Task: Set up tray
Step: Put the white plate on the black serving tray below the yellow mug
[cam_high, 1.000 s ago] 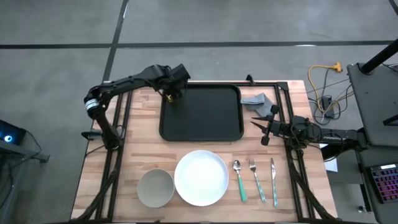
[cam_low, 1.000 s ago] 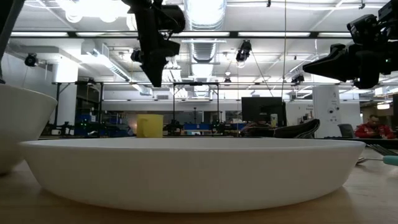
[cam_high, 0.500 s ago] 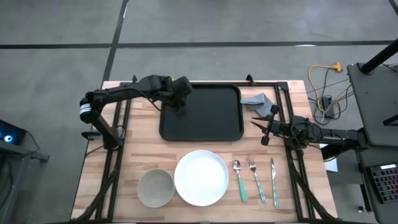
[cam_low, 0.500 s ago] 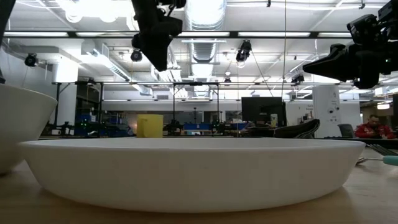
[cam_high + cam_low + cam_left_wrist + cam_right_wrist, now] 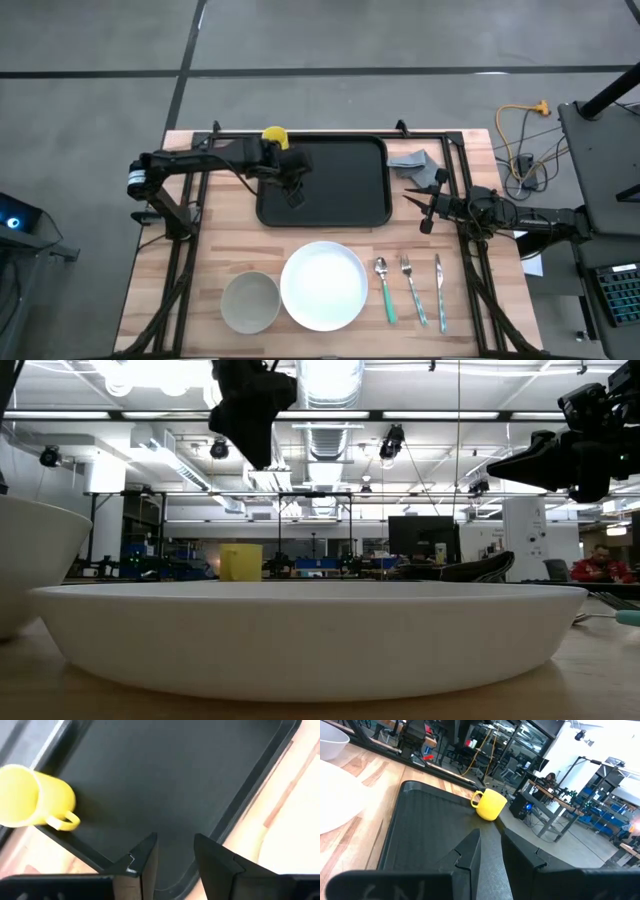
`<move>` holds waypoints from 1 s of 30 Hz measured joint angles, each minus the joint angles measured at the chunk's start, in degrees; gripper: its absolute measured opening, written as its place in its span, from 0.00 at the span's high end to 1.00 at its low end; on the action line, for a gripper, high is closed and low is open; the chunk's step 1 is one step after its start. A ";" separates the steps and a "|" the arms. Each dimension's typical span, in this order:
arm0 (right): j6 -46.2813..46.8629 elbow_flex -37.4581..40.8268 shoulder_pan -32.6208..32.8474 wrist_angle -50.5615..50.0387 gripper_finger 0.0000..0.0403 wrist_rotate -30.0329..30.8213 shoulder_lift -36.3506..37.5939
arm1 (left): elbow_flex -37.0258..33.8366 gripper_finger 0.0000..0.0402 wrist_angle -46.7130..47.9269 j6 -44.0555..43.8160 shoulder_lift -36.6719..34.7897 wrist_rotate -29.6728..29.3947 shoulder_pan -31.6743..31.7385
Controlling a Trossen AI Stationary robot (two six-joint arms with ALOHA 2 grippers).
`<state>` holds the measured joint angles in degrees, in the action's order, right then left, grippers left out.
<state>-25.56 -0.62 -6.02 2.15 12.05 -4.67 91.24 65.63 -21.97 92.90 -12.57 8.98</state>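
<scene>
The black tray [image 5: 340,180] lies on the far half of the wooden table, also in the left wrist view [image 5: 165,780] and the right wrist view [image 5: 425,820]. A yellow mug [image 5: 275,136] stands upright on its base in the tray's far left corner [image 5: 32,795] [image 5: 490,804] [image 5: 240,560]. My left gripper [image 5: 293,195] hovers open over the tray's left part, near side of the mug [image 5: 175,840] [image 5: 255,455], holding nothing. My right gripper [image 5: 418,210] waits in the air just right of the tray, narrowly open and empty [image 5: 491,832] [image 5: 495,465].
Along the near edge sit a grey-green bowl [image 5: 250,302], a white plate [image 5: 323,285], a green-handled spoon [image 5: 385,290], a fork [image 5: 411,288] and a knife [image 5: 440,290]. A grey cloth [image 5: 418,165] lies right of the tray. Black frame rails [image 5: 190,250] run along both sides.
My left gripper has drawn back from the tray's far left corner toward the near edge and a little right, rising as it went. The yellow mug, hidden under it a second ago, now stands uncovered in that corner.
</scene>
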 joint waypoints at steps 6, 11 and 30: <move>-0.06 -0.02 -0.02 0.00 0.83 0.00 0.00 | -1.40 0.72 -0.08 -2.20 0.04 0.58 -0.35; 0.00 -0.02 -0.01 -0.01 0.83 -0.01 0.00 | -1.59 0.72 -0.04 -6.38 0.07 0.61 -0.76; 0.01 -0.02 -0.02 -0.02 0.83 0.00 0.00 | -2.80 0.72 -1.19 -25.54 1.31 3.77 -10.58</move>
<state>-25.55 -0.64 -6.04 2.14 12.05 -4.67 88.44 64.44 -47.52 94.21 -8.80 -1.61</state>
